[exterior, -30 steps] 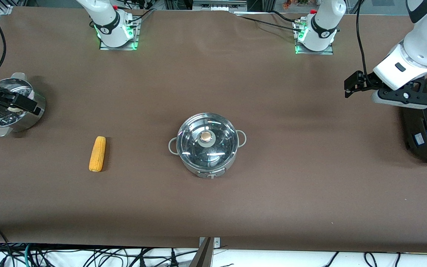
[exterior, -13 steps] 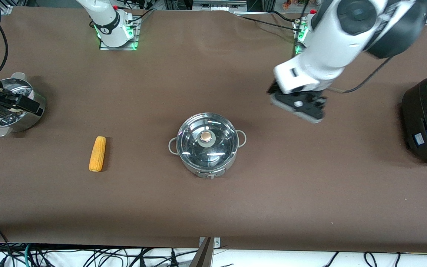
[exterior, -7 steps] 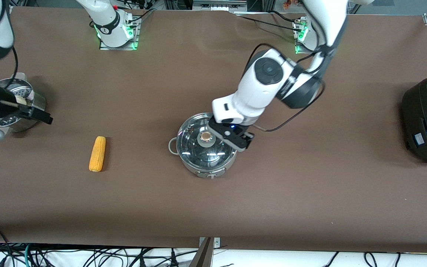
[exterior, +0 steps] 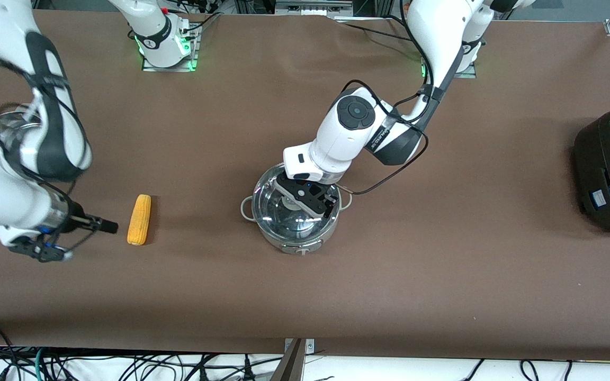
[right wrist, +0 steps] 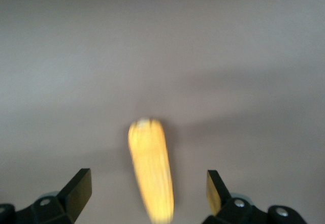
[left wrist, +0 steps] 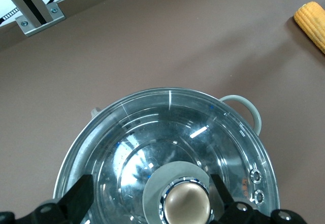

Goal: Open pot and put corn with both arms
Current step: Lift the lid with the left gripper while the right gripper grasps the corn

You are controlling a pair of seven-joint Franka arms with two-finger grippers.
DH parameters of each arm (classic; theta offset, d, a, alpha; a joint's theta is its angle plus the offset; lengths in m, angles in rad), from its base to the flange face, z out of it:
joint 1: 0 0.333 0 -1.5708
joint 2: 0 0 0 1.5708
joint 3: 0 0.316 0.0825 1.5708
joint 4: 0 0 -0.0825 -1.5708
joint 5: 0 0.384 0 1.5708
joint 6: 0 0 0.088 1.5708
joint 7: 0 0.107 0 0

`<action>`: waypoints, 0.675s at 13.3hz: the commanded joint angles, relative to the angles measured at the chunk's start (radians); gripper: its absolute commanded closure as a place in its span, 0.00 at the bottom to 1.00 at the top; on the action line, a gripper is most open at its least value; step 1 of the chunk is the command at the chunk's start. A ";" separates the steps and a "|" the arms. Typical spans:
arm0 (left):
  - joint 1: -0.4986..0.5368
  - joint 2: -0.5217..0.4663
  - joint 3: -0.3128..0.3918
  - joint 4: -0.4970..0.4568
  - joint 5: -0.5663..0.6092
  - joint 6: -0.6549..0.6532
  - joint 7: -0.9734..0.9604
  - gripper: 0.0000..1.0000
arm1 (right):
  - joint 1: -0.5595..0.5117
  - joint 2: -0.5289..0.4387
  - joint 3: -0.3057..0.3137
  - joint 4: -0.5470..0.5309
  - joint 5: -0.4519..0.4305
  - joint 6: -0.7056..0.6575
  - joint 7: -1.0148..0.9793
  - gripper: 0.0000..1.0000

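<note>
The left end effector (exterior: 305, 198) hides the pot (exterior: 294, 225) lid's knob from the front; the corn (right wrist: 151, 170) is blurred.

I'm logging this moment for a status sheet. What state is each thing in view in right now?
pot: upright on the table, closed.
glass lid: on the pot, not lifted.
lid knob: between the left gripper's open fingers, not clamped.
corn: lying flat on the table, untouched.
left gripper: open, over the lid.
right gripper: open, by the corn, holding nothing.
black cooker: at the left arm's end, lid shut.

High front camera; wrist cameras close over pot (left wrist: 167, 153), corn (right wrist: 151, 170).
</note>
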 commanded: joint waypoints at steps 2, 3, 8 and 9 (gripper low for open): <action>-0.036 0.011 0.011 0.019 -0.025 -0.002 0.028 0.00 | 0.000 0.112 0.003 0.018 -0.018 0.133 -0.012 0.00; -0.050 0.011 0.011 0.016 -0.024 -0.002 0.030 0.00 | 0.012 0.112 0.005 0.007 -0.018 0.135 -0.003 0.00; -0.057 0.013 0.013 -0.014 -0.007 -0.007 0.032 0.00 | 0.020 0.054 0.005 -0.085 -0.012 0.098 -0.001 0.00; -0.059 0.013 0.014 -0.015 -0.001 -0.007 0.032 0.02 | 0.020 0.049 0.005 -0.108 -0.012 0.104 0.000 0.00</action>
